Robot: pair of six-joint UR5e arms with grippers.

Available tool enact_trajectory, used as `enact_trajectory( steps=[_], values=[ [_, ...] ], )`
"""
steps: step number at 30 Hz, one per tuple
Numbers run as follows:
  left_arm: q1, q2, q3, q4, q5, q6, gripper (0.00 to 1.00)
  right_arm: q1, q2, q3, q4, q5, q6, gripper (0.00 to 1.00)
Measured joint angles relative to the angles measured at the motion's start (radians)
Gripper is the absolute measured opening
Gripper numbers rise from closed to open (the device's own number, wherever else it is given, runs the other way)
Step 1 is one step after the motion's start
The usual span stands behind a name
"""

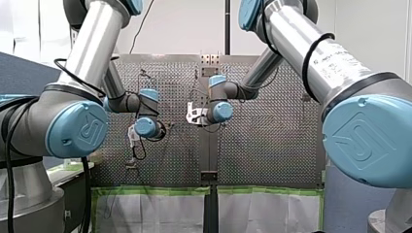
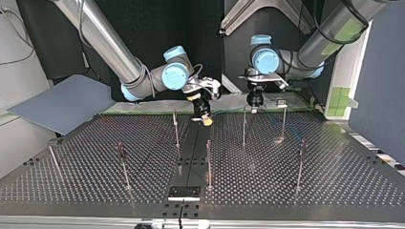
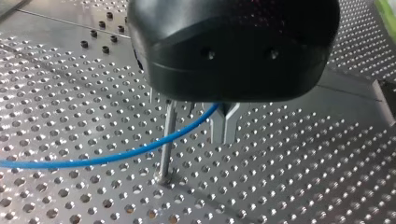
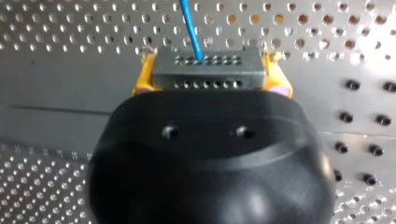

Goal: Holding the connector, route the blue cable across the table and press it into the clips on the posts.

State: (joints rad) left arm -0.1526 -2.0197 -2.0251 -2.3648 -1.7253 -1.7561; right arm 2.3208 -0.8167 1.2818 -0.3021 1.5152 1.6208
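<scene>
The perforated metal table (image 3: pixel 303 177) gleams, bright and reflective. The thin blue cable (image 3: pixel 93 161) looks like smooth, glossy plastic. The grey block connector (image 4: pixel 208 70) is matt. The right gripper (image 4: pixel 210 65) has a smooth satin-black casing.

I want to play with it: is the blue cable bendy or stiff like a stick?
Probably bendy: the blue cable curves smoothly past a post. It looks thin, so likely light. Near the connector it runs straight, so maybe slightly springy.

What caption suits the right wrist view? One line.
My right arm's yellow-padded jaws clamp the connector, blue cable running ahead over the perforated table.
</scene>
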Motion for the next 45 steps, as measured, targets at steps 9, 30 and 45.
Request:
enact_trajectory(
  steps=[9,30,45],
  values=[
    [0.017,-0.01,0.055,0.021,-0.006,0.003,0.0,-0.01,0.001,0.0,-0.01,-0.005,0.0,0.0],
    [0.076,-0.011,0.158,-0.019,0.074,0.002,0.0,-0.046,0.002,-0.011,-0.014,-0.015,-0.001,0.0],
    [0.1,-0.011,0.171,-0.074,0.058,0.045,0.19,-0.051,0.001,-0.021,-0.012,-0.019,0.0,0.0]
  ],
)
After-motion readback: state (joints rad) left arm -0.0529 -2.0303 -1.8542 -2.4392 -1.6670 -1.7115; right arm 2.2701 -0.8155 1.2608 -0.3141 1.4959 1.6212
